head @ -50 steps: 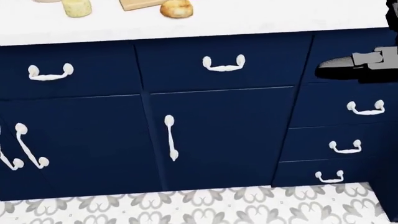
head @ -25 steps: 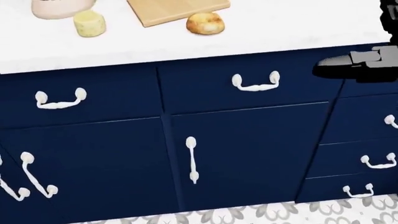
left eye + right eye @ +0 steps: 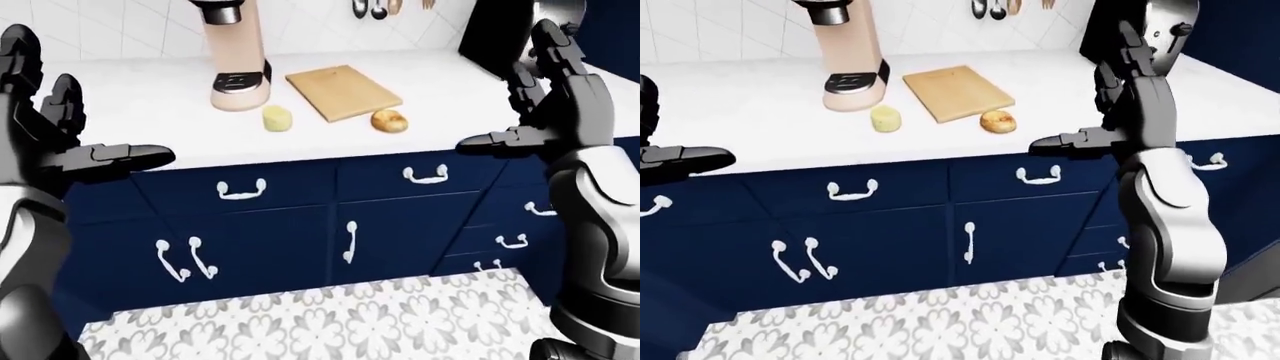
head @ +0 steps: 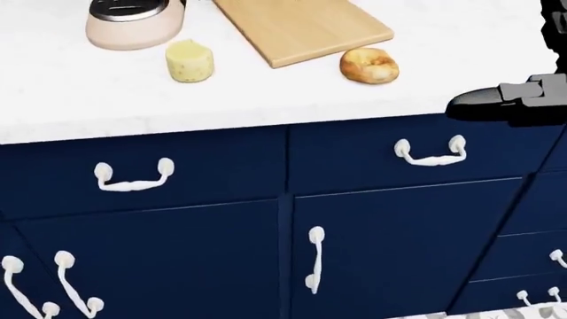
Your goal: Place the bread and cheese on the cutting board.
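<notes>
A wooden cutting board (image 4: 301,28) lies on the white counter (image 4: 266,100). A brown bread roll (image 4: 369,65) sits on the counter just off the board's lower right corner. A pale yellow cheese block (image 4: 189,60) sits on the counter to the board's left, by the coffee machine base. My left hand (image 3: 60,142) is open and empty, held up at the left-eye view's left edge. My right hand (image 3: 545,105) is open and empty, raised at the right, short of the counter edge.
A pink and black coffee machine (image 3: 236,52) stands left of the board. Utensils (image 3: 375,7) hang on the tiled wall. Navy cabinets and drawers with white handles (image 4: 430,151) run below the counter. A patterned tile floor (image 3: 330,319) lies below.
The camera has tilted up and moved nearer: the counter, board, bread and cheese have slid down into the head view. Both hands stay open and empty.
</notes>
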